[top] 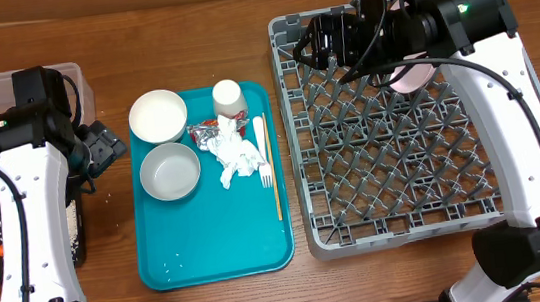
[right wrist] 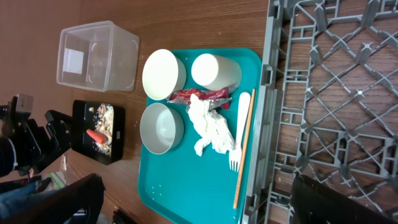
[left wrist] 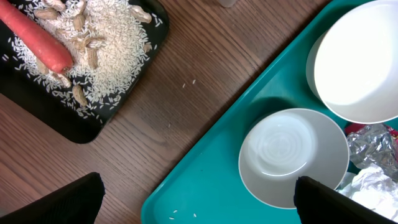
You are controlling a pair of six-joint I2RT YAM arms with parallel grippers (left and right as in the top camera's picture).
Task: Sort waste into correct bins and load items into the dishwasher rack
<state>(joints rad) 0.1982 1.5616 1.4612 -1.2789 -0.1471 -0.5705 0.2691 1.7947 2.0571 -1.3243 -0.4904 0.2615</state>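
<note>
Both tools are spread wide and pinch nothing. The left tool [top: 105, 149] hangs just left of the teal tray [top: 211, 258]. The right tool [top: 324, 43] is over the grey rack [top: 403, 172], right of the tray, where the pink plate [top: 410, 78] sits half hidden. On the tray lie a bowl [top: 158, 115], a second bowl [top: 170, 171], the cup [top: 228, 97], napkin [top: 239, 159], wrapper [top: 210, 130], fork [top: 261, 147] and stick [top: 277, 206]. Left of the tray, the black tray [left wrist: 74, 124] carries the carrot [left wrist: 37, 38] and scraps [left wrist: 106, 50].
</note>
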